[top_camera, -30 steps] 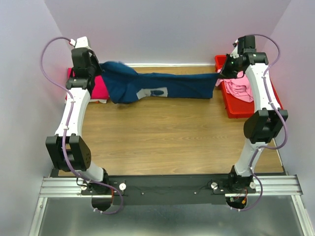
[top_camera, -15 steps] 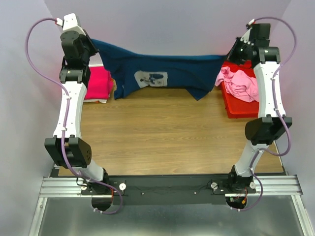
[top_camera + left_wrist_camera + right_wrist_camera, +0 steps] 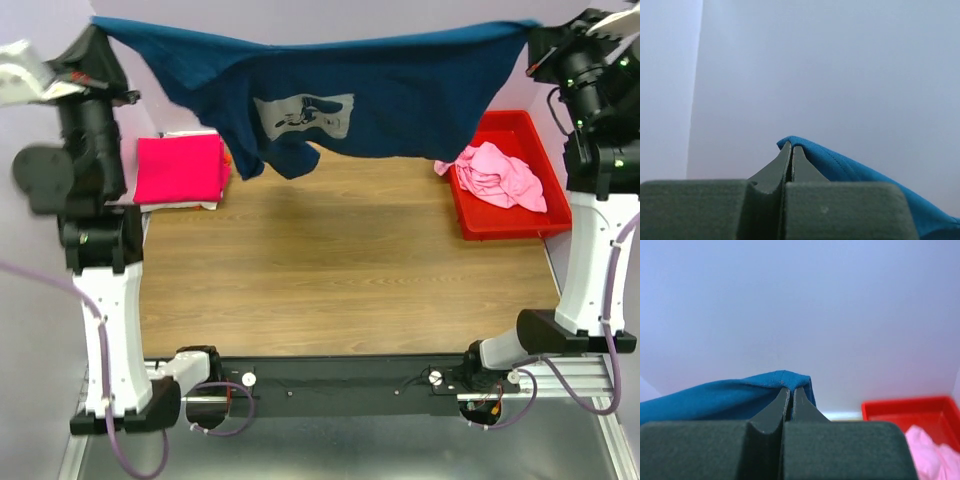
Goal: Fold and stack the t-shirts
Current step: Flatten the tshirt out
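Lifted from low over the wooden table (image 3: 330, 270), the left gripper (image 3: 791, 148) at upper left and the right gripper (image 3: 791, 390) at upper right each clamp a corner of the navy t-shirt (image 3: 420, 95), spreading it across the top; next it probably needs lowering flat to fold.

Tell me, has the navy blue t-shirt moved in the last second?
Yes. The navy t-shirt went up: a second ago it hung low, level with the red bin; now it hangs stretched well above it.
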